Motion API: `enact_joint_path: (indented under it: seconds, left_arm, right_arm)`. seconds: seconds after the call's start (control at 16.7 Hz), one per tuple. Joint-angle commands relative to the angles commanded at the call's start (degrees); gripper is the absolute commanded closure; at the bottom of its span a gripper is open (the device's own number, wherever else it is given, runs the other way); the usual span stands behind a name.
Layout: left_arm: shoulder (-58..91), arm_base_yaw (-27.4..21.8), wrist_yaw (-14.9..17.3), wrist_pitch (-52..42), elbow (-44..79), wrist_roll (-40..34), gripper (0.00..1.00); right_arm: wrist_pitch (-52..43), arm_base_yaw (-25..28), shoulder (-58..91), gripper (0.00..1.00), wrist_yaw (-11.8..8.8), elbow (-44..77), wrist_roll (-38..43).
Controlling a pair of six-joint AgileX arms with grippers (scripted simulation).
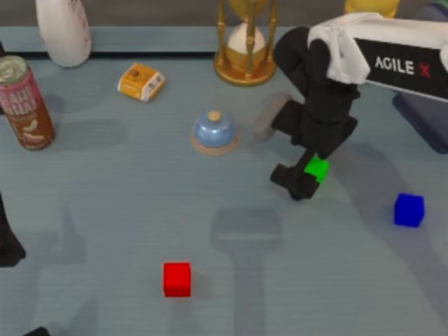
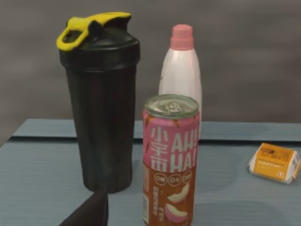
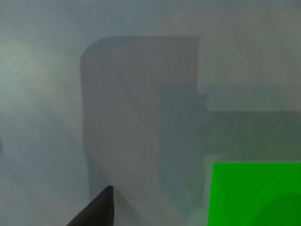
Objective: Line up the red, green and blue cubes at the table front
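Observation:
The green cube lies right of the table's middle, with my right gripper low over it. The gripper is open. In the right wrist view the green cube sits off to one side, well apart from the one dark fingertip that shows. The red cube rests near the front, left of centre. The blue cube sits alone at the right. My left arm is parked at the left edge; one finger shows in its wrist view.
A pink drink can, a white bottle and an orange-and-white packet stand at the back left. A blue call bell and a gold hourglass are mid-back. A black shaker stands beside the can.

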Motion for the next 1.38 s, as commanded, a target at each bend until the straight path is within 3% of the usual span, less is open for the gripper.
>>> enact_joint_path:
  seconds: [0.6,1.2,1.38]
  left_arm:
    - [0.00,0.00,0.00,0.00,0.00,0.00,0.00]
    - [0.00,0.00,0.00,0.00,0.00,0.00,0.00]
    - [0.00,0.00,0.00,0.00,0.00,0.00,0.00]
  right_arm:
    - [0.00,0.00,0.00,0.98,0.00,0.00,0.00]
    - [-0.73,-0.01,-1.23,1.00,-0.42,0.28,0.37]
    - [-4.84,0.17,-2.07,1.00,-0.46,3.82,0.30]
